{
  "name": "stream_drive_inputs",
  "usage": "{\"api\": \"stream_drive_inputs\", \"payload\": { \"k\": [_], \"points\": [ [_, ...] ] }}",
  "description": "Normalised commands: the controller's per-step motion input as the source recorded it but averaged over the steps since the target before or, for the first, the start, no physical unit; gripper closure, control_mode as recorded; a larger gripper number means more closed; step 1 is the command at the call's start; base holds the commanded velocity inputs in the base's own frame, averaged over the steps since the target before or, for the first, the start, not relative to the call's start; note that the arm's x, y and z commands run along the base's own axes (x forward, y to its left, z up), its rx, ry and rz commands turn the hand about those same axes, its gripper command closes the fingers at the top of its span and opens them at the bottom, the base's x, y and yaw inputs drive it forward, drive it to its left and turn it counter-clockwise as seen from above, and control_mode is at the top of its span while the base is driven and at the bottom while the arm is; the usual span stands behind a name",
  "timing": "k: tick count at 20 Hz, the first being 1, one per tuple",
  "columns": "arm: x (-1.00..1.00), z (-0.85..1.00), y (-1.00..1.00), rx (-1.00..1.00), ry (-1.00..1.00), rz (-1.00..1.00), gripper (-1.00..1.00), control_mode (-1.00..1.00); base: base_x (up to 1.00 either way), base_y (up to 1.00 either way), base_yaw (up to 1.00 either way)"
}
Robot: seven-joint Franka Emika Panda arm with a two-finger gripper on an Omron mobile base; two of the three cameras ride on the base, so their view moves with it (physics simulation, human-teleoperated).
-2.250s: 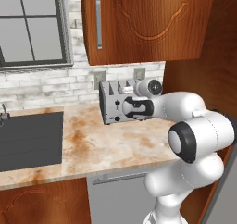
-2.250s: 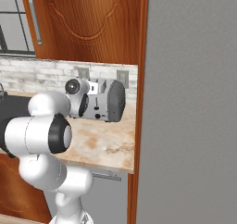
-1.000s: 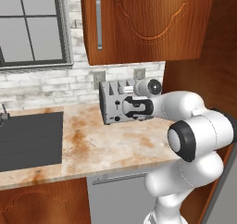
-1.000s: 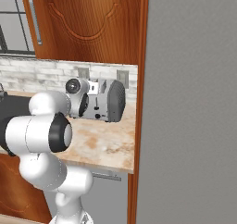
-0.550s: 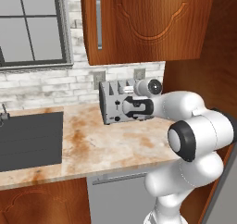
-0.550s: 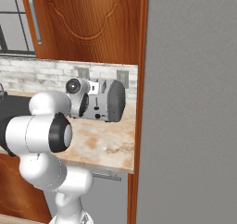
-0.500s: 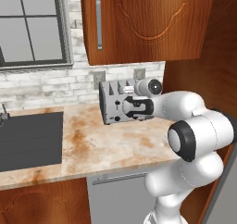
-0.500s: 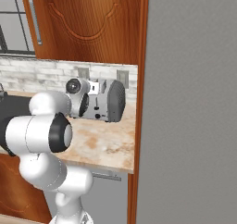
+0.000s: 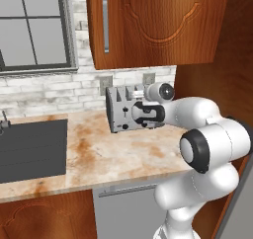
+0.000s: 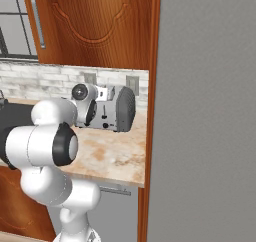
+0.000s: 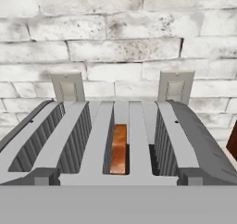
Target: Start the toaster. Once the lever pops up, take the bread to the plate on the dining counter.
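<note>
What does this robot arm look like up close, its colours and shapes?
The arm is glossy white, built from rounded, bulbous segments joined by dark grey-black rings. A round dark lens-like disc caps one joint near the wrist. The hand end is black and white. No cables or markings show.

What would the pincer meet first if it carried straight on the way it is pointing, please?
Most likely the toaster: the hand view looks right over its slots, with the bread sunk in one near the middle. The brick wall lies behind. Depth is unclear, so it might skim the top.
</note>
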Motion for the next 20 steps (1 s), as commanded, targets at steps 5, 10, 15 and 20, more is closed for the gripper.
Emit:
{"api": "stream_drive_inputs", "payload": {
  "k": [5, 10, 15, 20],
  "points": [
    [0.0, 0.01, 0.0, 0.0, 0.0, -0.01, -1.0, -1.0, 0.0, 0.0, 0.0],
    [0.0, 0.0, 0.0, 0.0, 0.0, -0.04, -1.0, -1.0, 0.0, 0.0, 0.0],
    [0.0, 0.0, 0.03, 0.0, 0.0, -0.03, -1.0, -1.0, 0.0, 0.0, 0.0],
    [0.0, 0.0, 0.09, 0.0, 0.0, -0.04, -1.0, -1.0, 0.0, 0.0, 0.0]
  ]
}}
